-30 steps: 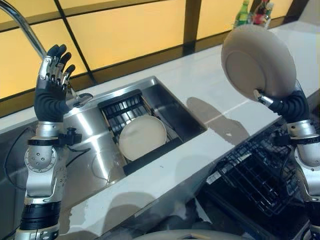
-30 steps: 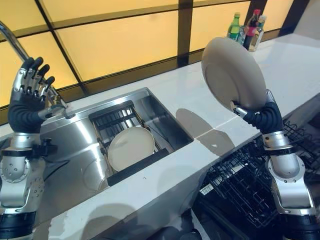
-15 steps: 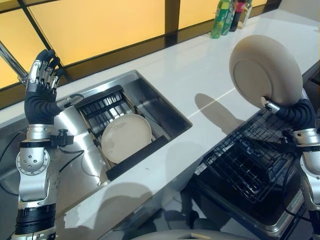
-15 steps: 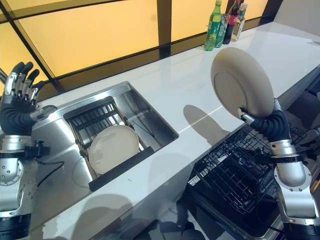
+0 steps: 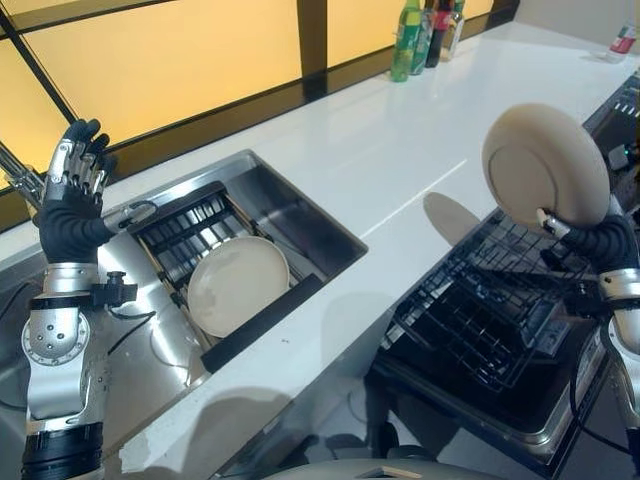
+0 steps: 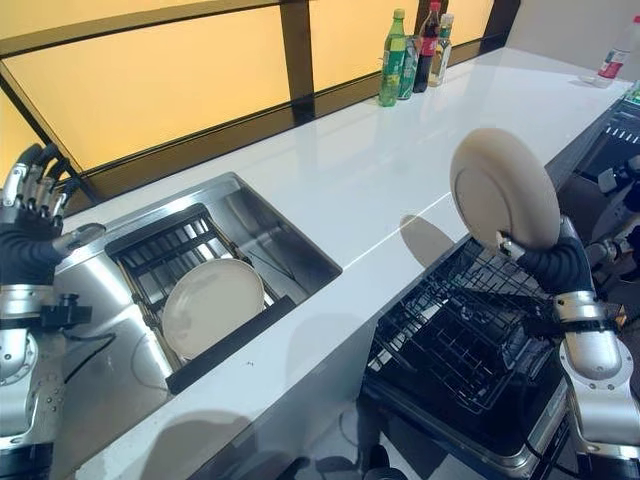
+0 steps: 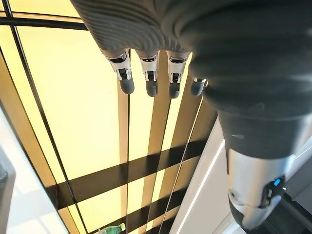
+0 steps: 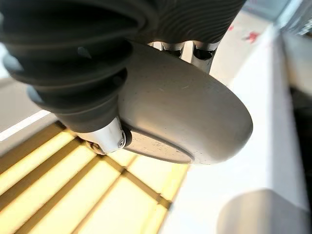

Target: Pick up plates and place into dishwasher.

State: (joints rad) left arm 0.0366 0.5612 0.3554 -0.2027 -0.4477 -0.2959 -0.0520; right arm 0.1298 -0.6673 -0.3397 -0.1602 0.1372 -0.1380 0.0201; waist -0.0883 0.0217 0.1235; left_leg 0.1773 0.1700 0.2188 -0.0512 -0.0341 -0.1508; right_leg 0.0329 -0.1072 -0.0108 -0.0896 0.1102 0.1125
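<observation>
Right hand (image 6: pixel 545 262) raised, thumb pinching upright plate (image 6: pixel 503 188) (above rack (image 6: pixel 455 340)).

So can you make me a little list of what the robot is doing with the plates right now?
held plate: beige plate, tilted on edge, held up above the dishwasher rack
right hand: right hand pinching the held plate at its lower rim
left hand: left hand raised over the sink, fingers straight, holding nothing
second plate: plate leaning in the sink rack
dishwasher rack: black wire rack, pulled out, no plates seen in it
counter: white counter, bottles at its far end
</observation>
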